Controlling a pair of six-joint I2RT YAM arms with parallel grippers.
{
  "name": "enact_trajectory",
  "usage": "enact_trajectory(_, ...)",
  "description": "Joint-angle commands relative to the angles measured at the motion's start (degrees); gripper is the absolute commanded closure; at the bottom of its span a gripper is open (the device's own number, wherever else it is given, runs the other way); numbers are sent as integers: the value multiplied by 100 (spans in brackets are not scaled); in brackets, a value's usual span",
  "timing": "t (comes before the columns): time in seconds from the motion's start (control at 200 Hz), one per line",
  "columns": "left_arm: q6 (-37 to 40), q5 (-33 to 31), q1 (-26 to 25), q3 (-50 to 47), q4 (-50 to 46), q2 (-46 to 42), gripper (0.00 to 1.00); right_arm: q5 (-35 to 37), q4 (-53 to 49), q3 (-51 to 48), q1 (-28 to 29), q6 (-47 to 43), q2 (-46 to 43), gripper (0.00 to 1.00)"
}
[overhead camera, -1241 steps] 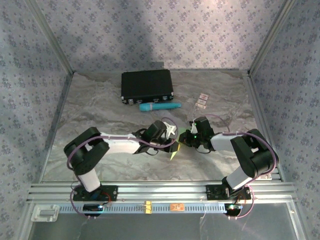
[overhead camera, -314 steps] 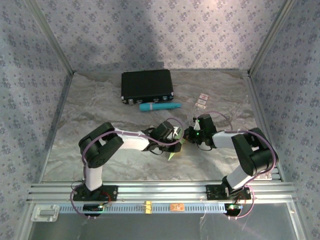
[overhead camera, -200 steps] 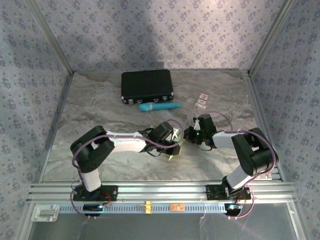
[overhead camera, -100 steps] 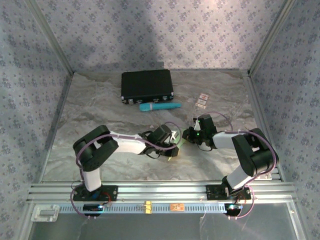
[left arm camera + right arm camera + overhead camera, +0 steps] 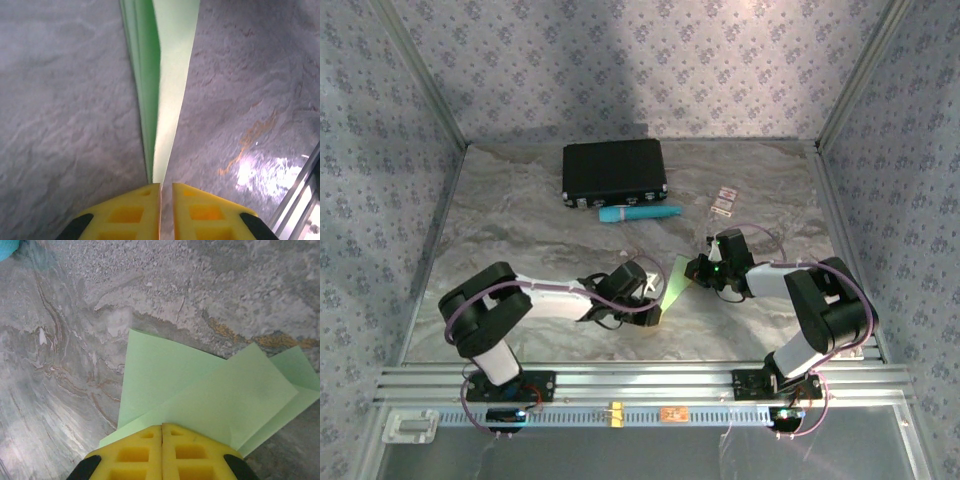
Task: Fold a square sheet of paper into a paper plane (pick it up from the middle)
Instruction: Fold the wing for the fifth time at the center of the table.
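— Left claw (image 5: pixel 166 185) is part open at the folded sheet's tip, right claw clamps the sheet: why opposite ends?
— Probably so the right one holds it still, mid-surface (image 5: pixel 520 220), for creasing.

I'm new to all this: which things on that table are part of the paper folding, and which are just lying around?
Part of the job:
- folded green paper
- left pincer and right pincer, only the right one shut on it

Just lying about:
- black case
- teal tube
- small cards, too small to identify
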Motion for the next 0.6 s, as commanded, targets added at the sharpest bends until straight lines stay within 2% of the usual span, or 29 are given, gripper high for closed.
enact_trajectory(0.0, 7, -58, -82, -254, -469, -366, 86, 213, -481, -96, -89, -65, -4, 93)
enact_trajectory(0.18, 67, -262, 80, -167, -348, -840, 88, -154, -438, 150, -83, -230, -316, 89)
enact_trajectory(0.33, -71, -345, 465, -87, -44, -841, 88, 29, -867, 306, -88, -279, -897, 83)
enact_trajectory(0.465, -229, -99, 892, 72, 242, -597, 88, 271, -1295, 195, -91, -205, -1379, 80)
enact_trajectory(0.595, -284, 234, 1126, 328, 360, -277, 82, 408, -1388, -215, -80, 76, -1918, 76)
